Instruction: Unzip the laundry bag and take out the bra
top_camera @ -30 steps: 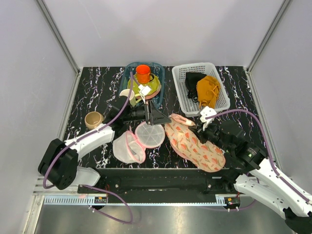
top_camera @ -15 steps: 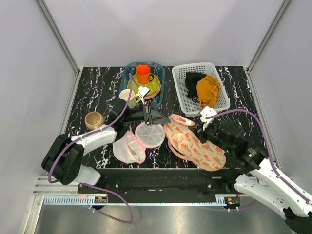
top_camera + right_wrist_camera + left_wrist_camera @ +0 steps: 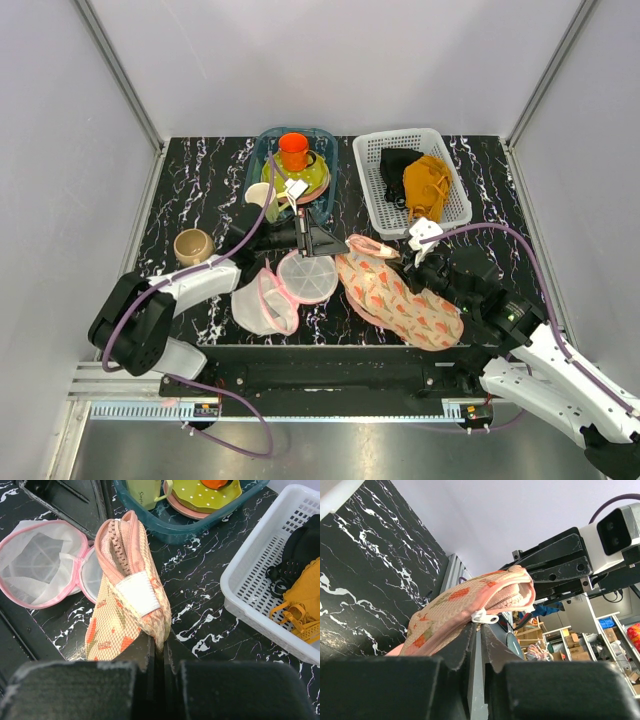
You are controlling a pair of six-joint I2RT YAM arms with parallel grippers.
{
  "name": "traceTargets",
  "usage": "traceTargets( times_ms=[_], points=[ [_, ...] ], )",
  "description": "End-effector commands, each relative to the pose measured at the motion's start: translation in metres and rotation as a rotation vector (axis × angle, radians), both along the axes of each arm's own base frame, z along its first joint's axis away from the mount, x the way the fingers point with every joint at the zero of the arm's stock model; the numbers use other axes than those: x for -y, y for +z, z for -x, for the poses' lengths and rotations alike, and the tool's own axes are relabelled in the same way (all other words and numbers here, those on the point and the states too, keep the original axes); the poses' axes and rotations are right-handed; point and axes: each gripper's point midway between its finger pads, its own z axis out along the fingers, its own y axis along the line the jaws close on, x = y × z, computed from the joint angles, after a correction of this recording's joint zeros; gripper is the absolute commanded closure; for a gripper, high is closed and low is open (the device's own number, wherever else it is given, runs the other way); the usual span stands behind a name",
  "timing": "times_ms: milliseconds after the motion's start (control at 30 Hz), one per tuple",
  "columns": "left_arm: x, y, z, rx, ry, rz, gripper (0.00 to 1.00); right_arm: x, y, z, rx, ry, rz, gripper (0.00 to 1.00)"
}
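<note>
Fingers of the left arm, the left fingers [image 3: 461, 647], stand almost together with only a thin slit between them. The white zip pull [image 3: 486, 616] of the laundry bag [image 3: 405, 300] sits right at their tips; whether they actually pinch it cannot be told. At 9 o'clock on the black marbled tabletop [image 3: 200, 180] sits a beige cup [image 3: 192, 245]. Nearer the middle, an opened round white mesh pouch [image 3: 270, 298] with a pink rim lies flat, just beside the bag's 9 o'clock side. At 12 o'clock a teal tub [image 3: 333, 165] holds an orange cup [image 3: 293, 150], a yellow-green plate [image 3: 312, 178] and a cream mug [image 3: 260, 193]. The peach printed bag lies right of centre, its length running from 10 o'clock to 4 o'clock, with its 10 o'clock end raised off the tabletop at the left fingers. On its 2 o'clock side the right fingers [image 3: 145, 656] are closed tight on the fabric edge, and pink zip teeth run along the ridge beyond them. At 1 o'clock a white basket [image 3: 368, 185] carries a black garment [image 3: 397, 165] and a mustard-yellow garment [image 3: 425, 182].
</note>
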Motion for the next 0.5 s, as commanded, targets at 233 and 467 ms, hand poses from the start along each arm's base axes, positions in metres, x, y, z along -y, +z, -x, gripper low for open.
traceTargets(
  times_ms=[233,467],
  points=[
    [-0.0008,0.0030,-0.0064,0.034,0.015,0.032,0.86,-0.0066,0.0179,-0.0014,0.057,0.027,-0.042,1.00],
    [-0.0046,0.0121,0.0004,0.034,-0.013,0.090,0.72,-0.0072,0.0168,-0.0008,0.053,0.031,-0.040,1.00]
  ],
)
